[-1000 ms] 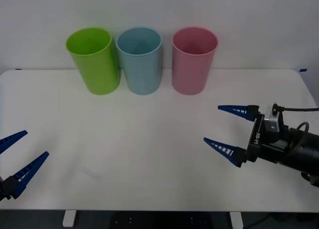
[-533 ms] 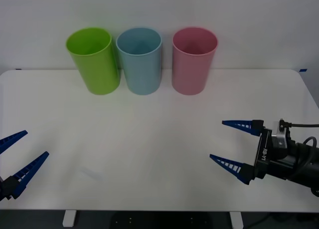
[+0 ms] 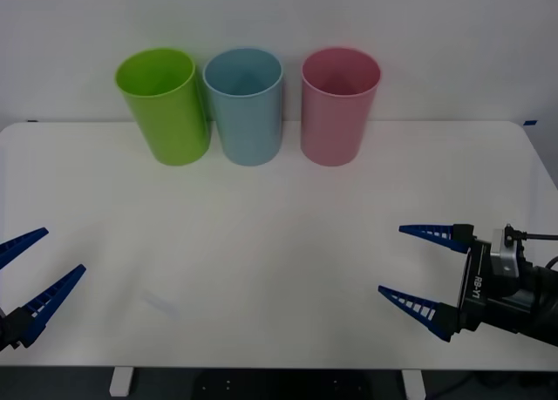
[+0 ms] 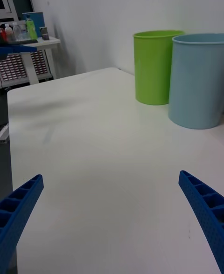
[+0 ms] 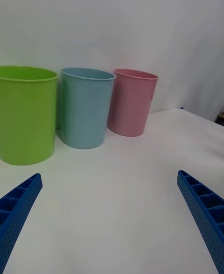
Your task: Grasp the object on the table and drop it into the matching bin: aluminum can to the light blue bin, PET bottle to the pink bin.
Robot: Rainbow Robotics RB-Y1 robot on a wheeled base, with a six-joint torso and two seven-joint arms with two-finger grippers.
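The pink bin (image 3: 340,108) and the light blue bin (image 3: 246,108) stand upright side by side at the back of the white table (image 3: 261,243). The object, a PET bottle or can, is out of view. My right gripper (image 3: 392,261) hovers open over the table's front right, well short of the bins, with nothing between its fingers. At the front left edge my left gripper (image 3: 63,250) is open and empty. The left wrist view holds the pink bin (image 5: 132,101) and light blue bin (image 5: 86,106) beyond the open left gripper (image 5: 109,175). Past the open right gripper (image 4: 110,176) stands the light blue bin (image 4: 198,80).
A lime green bin (image 3: 166,108) stands left of the light blue one, almost touching it. A wall rises right behind the bins. In the right wrist view, a shelf with small bottles (image 4: 25,31) stands beyond the table's far end.
The right gripper has drawn back toward the front right of the table, staying open. The left gripper and the bins have not moved.
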